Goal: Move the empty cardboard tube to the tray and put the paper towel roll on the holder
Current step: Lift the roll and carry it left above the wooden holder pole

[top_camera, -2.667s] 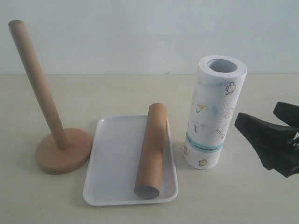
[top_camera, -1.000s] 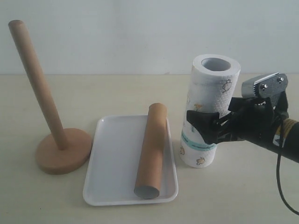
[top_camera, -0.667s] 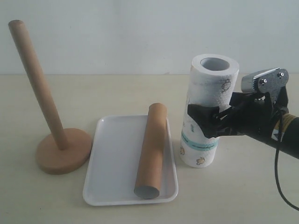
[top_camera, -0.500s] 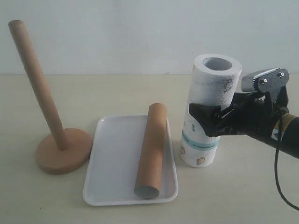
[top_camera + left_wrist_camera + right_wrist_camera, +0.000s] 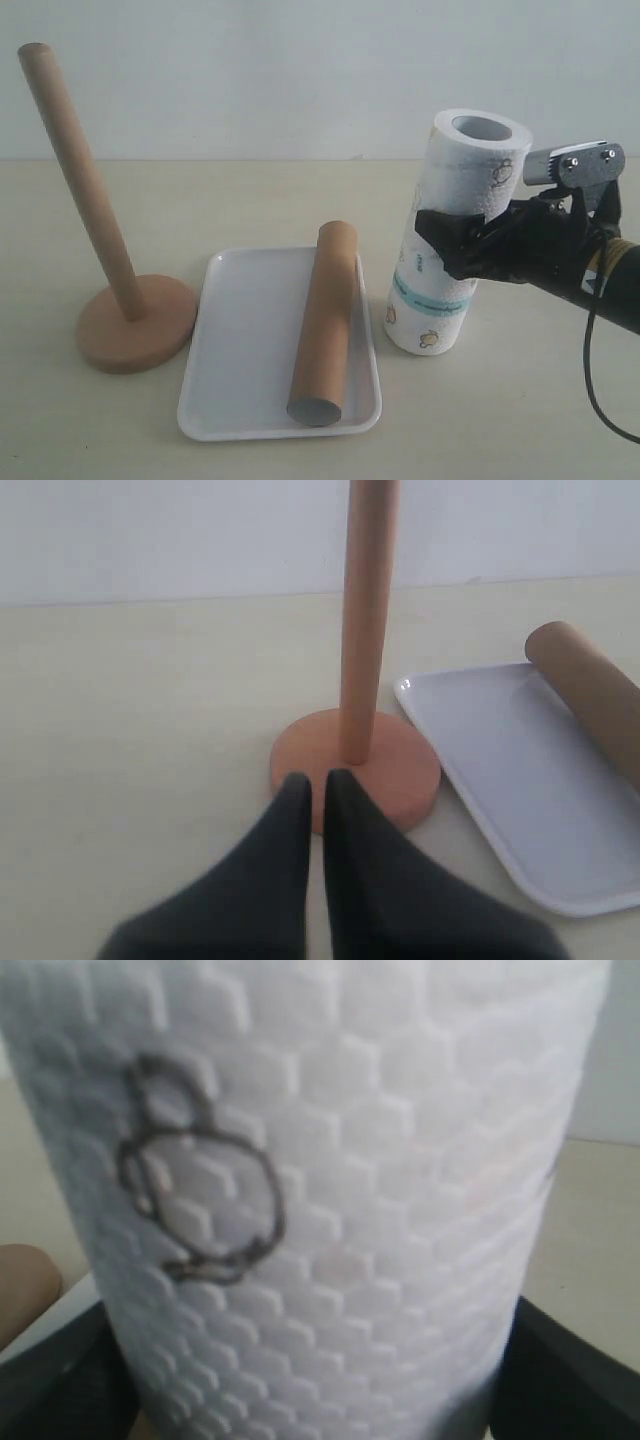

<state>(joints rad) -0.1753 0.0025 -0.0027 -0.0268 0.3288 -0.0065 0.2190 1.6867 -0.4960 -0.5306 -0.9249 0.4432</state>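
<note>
Toward the right half of the worktop (image 5: 520, 420), the paper towel roll (image 5: 462, 175) is held about its middle by the right gripper (image 5: 452, 243). The black fingers are spread to the roll's width and pressed against its two sides, as is confirmed in the right wrist view, where the embossed paper (image 5: 330, 1190) fills the frame between them. The roll is tilted: its long axis is near upright, the open core end at the top is leaned toward the right edge, and the teal-banded end is set low, close to the surface. Whether that lower end touches the worktop cannot be told.

Just beside the roll, nearer the middle of the worktop, the tray (image 5: 250, 340) is placed flat. One thing is contained in it: the empty cardboard tube (image 5: 323, 320), laid on its side along the tray's right rim. The tube's long axis is run from the near edge toward the far edge, one open end is turned to the near edge, and the other end is reached up to the tray's far rim.

Toward the left edge, the holder (image 5: 140, 325) is stood on its disc base, bare. Near that base the left gripper (image 5: 317, 790) is seen with its jaws drawn almost together, and nothing is held between them.
</note>
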